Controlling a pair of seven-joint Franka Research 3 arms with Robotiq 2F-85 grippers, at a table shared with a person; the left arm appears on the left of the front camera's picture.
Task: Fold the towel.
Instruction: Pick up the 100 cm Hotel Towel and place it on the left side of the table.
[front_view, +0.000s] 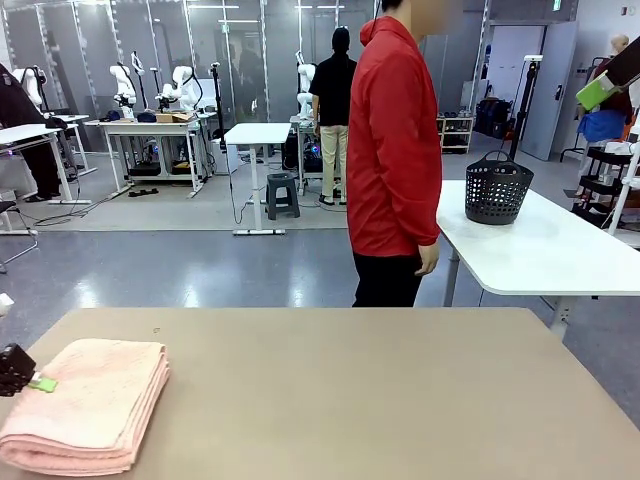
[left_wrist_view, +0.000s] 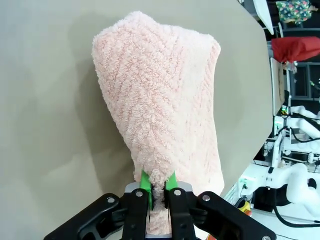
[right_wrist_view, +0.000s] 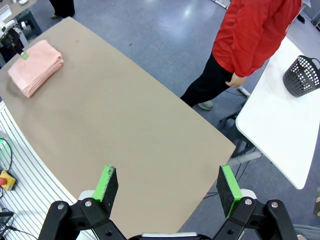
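The salmon-pink towel lies folded in a thick stack at the near left corner of the tan table. My left gripper sits at the towel's left edge. In the left wrist view its green pads are shut on a bunched fold of the towel, which spreads away from the fingers with its zigzag weave showing. From high above the table, my right gripper hangs open with nothing between its fingers, and the towel is far off at the upper left of that view.
A person in a red jacket stands at the far edge of the table, side on, hands down. A white table with a black basket stands behind on the right. Most of the tan tabletop is bare.
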